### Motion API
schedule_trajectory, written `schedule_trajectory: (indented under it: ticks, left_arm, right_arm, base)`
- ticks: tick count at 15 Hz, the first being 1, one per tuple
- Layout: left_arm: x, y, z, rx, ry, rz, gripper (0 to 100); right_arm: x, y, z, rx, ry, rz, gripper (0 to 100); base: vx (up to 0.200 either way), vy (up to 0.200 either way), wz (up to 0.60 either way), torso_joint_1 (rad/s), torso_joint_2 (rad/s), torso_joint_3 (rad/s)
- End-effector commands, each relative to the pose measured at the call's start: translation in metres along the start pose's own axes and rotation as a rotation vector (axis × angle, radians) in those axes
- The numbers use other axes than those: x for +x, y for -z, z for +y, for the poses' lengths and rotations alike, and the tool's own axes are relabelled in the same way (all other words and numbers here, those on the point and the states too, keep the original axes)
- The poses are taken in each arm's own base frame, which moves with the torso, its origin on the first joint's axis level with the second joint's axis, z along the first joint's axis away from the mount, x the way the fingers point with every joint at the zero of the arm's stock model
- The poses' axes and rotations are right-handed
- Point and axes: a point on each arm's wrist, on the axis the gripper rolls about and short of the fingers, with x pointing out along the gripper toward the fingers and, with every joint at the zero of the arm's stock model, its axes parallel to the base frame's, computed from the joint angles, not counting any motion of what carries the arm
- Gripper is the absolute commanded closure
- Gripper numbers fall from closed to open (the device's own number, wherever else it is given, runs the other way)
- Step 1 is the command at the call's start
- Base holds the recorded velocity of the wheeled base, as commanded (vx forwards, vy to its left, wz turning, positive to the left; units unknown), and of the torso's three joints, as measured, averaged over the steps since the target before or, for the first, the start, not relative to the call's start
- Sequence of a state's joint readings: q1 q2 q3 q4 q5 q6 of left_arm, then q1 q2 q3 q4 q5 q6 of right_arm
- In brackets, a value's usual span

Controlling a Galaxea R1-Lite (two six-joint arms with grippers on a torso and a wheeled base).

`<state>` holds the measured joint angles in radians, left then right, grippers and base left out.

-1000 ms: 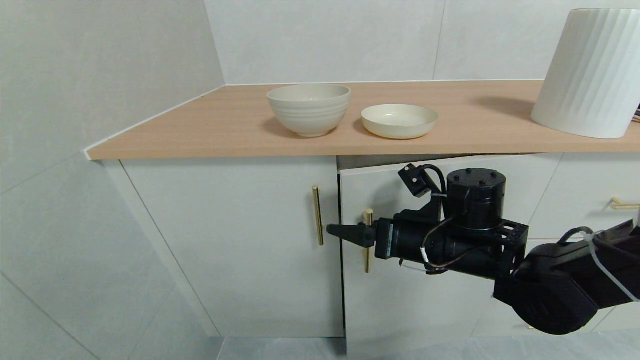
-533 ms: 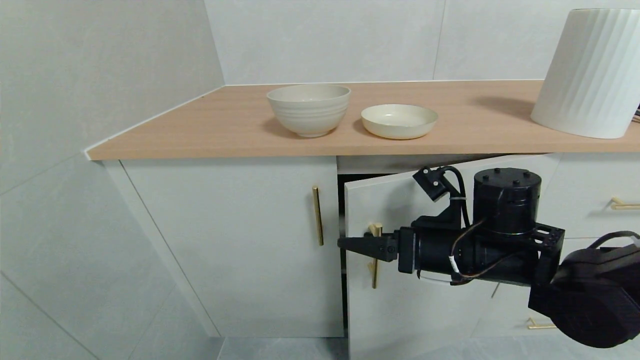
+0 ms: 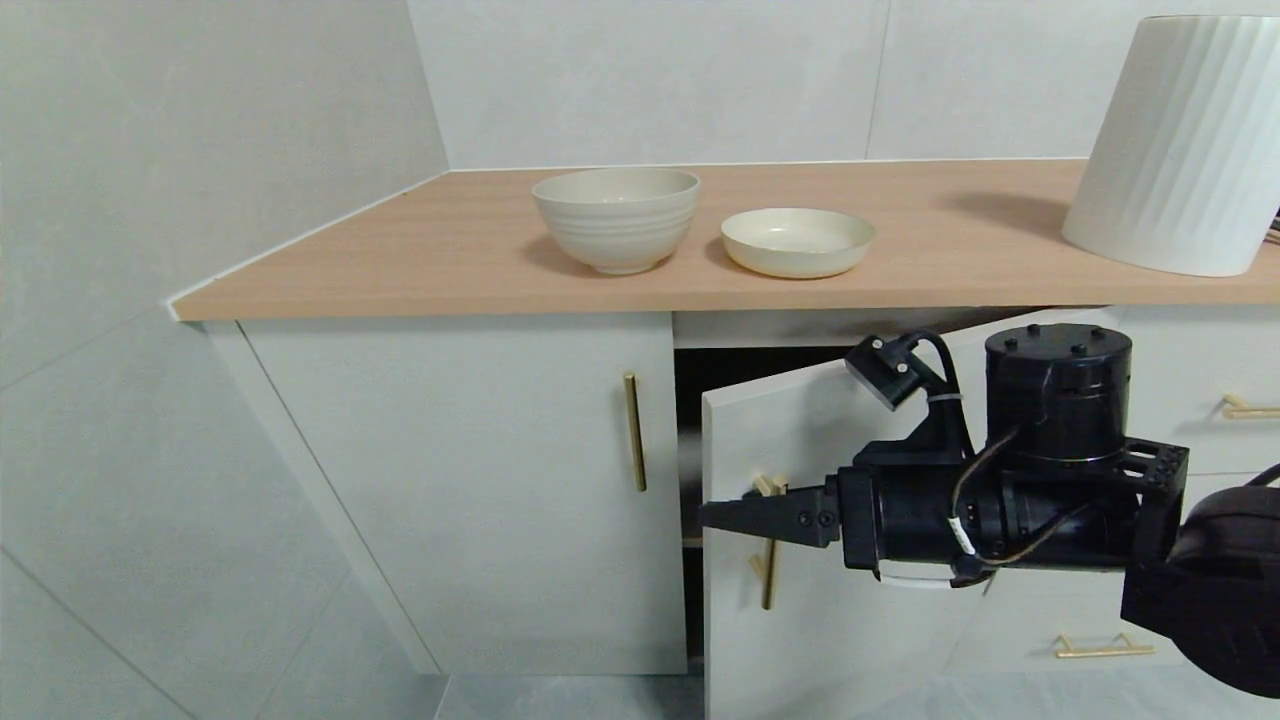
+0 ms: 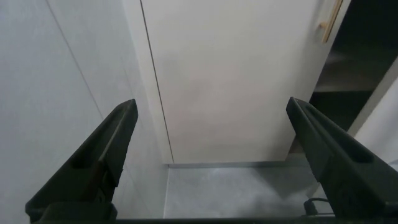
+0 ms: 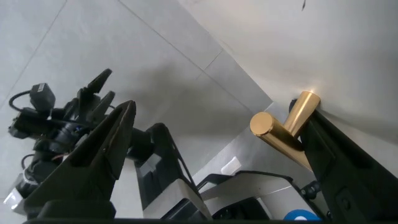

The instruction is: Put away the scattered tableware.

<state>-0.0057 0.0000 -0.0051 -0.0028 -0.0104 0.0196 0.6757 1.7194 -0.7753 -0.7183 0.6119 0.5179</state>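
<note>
A deep cream bowl [image 3: 615, 218] and a shallow cream dish [image 3: 797, 241] stand side by side on the wooden counter [image 3: 450, 260]. Below them the right cabinet door [image 3: 830, 620] hangs partly open, with a dark gap beside it. My right gripper [image 3: 715, 514] is level with the door's brass handle [image 3: 768, 560]. In the right wrist view the right gripper [image 5: 217, 115] is open, and the handle [image 5: 283, 127] rests against one finger [image 5: 348, 174]. My left gripper [image 4: 210, 106] is open and holds nothing, low in front of the closed left door [image 4: 236, 81].
A tall white ribbed container [image 3: 1180, 140] stands on the counter at the far right. The left door has its own brass handle [image 3: 634, 430]. Drawers with brass pulls [image 3: 1095, 648] lie behind my right arm. Tiled wall closes off the left side.
My right gripper has drawn back to the right with the handle. The right cabinet door has swung farther open, widening the dark gap.
</note>
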Motion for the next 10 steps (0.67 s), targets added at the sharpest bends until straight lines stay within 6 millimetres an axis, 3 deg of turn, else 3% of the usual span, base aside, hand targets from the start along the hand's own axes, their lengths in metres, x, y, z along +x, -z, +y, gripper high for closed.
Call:
schedule_trajectory:
  ticks: [1,3,4,5,6,7,8,10]
  left_arm:
    - [-0.004,-0.014,0.000,0.004,0.012,-0.043,0]
    - [-0.008,-0.035,-0.001,0.006,0.090,-0.046,0]
    - [-0.005,-0.060,-0.003,0.001,0.245,0.018,0]
    - [-0.002,-0.069,-0.003,-0.007,0.298,0.040,0]
    - [0.017,-0.102,-0.006,-0.048,0.452,0.113,0]
    - [0.031,-0.115,-0.007,-0.071,0.498,0.160,0]
    - [0.059,-0.133,-0.010,-0.094,0.555,0.240,0]
    - [0.109,-0.147,-0.019,-0.122,0.661,0.378,0]
  right_arm:
    - [-0.005,-0.002,0.005,-0.015,-0.008,-0.016,0]
    - [-0.006,-0.002,0.006,-0.017,-0.010,-0.018,0]
    - [-0.007,-0.001,0.005,-0.013,-0.007,-0.014,0]
    - [-0.007,-0.001,0.005,-0.013,-0.007,-0.014,0]
    - [-0.007,0.000,0.006,-0.013,-0.008,-0.013,0]
    - [-0.007,0.000,0.005,-0.014,-0.008,-0.012,0]
    - [-0.008,0.001,0.006,-0.015,-0.008,-0.013,0]
    - [-0.009,0.000,0.007,-0.018,-0.011,-0.017,0]
  base:
    - [0.000,0.000,0.00,0.000,0.00,0.000]
    - [0.000,0.000,0.00,0.000,0.00,0.000]
    - [0.000,0.000,0.00,0.000,0.00,0.000]
    - [0.000,0.000,0.00,0.000,0.00,0.000]
    - [0.000,0.000,0.00,0.000,0.00,0.000]
    - [0.000,0.000,0.00,0.000,0.00,0.000]
    - [0.000,0.000,0.00,0.000,0.00,0.000]
    - [0.000,0.000,0.00,0.000,0.00,0.000]
